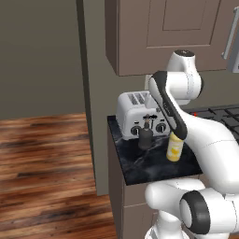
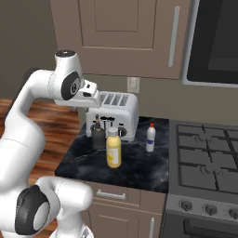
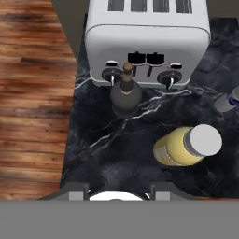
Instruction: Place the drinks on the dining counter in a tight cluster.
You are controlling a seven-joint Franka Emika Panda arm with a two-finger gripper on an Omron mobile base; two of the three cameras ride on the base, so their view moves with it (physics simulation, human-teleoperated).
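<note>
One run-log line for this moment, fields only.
phase: pre-grasp | gripper: nothing held, above worktop | yellow grey-capped bottle, dark narrow-necked bottle, white red-capped bottle: upright on narrow black marble worktop, before silver toaster

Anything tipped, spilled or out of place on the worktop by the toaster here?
Nothing stands out. The yellow bottle with a pale grey cap, the dark grey narrow-necked bottle and the slim white red-capped bottle all stand upright on the narrow black marble worktop before the silver toaster; no spill shows.
</note>
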